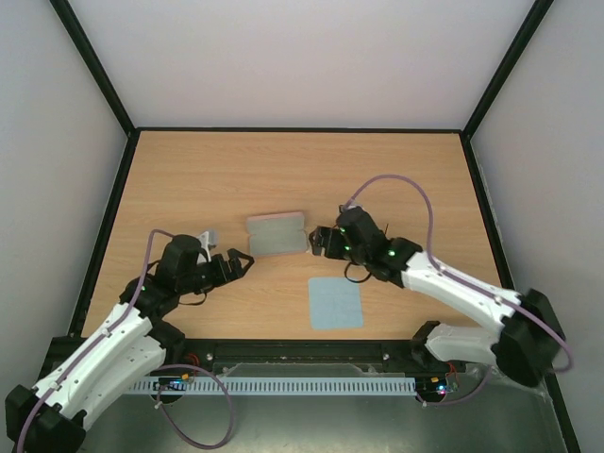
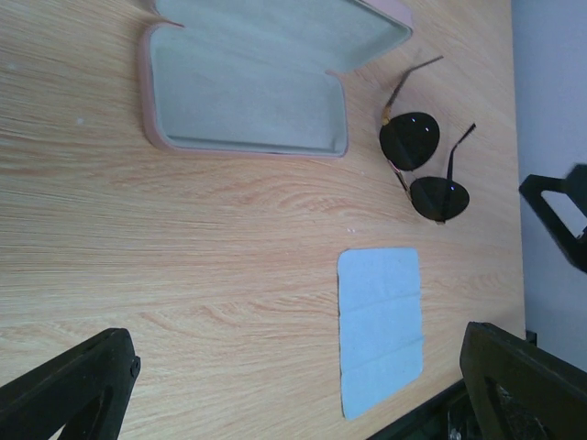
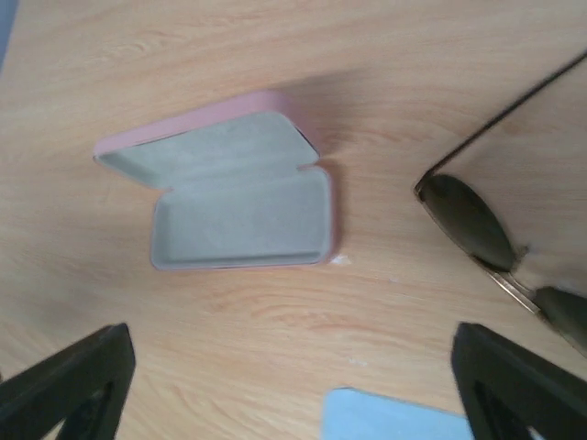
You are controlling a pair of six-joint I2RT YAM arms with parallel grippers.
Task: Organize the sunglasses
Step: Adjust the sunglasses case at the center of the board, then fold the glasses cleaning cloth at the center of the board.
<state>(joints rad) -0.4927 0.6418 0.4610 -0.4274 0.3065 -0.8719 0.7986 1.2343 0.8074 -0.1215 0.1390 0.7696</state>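
Light wooden table top [image 1: 283, 170], enclosed by white walls and a black frame, is recorded as the work surface. Both arm bases are mounted at its near edge.

A pink glasses case [image 1: 276, 233] is located near the middle of the table. It is laid open with the lid tilted back at a slant, and a pale grey-green lining is exposed.

The sunglasses [image 2: 424, 165] are found lying on the bare wood to the right of the case, close to it but not touching. Two dark oval lenses in a thin frame are noted, and both thin arms are unfolded. In the top view the pair is largely covered by the right arm and cannot be made out clearly.

A light blue cloth [image 1: 336, 302] is spread flat on the near-right side of the case and apart from it. Fold creases are visible across it. The sunglasses are seen just beyond its far edge, with bare wood between the two.

The left gripper [image 2: 295, 344] is held above the table to the near-left of the case. Its jaws are spread wide and nothing is gripped.

The right gripper [image 3: 292, 337] is held just to the right of the case, facing it. Its jaws are likewise spread wide and nothing is gripped. The sunglasses are seen at the side of its wrist view, outside the jaws.
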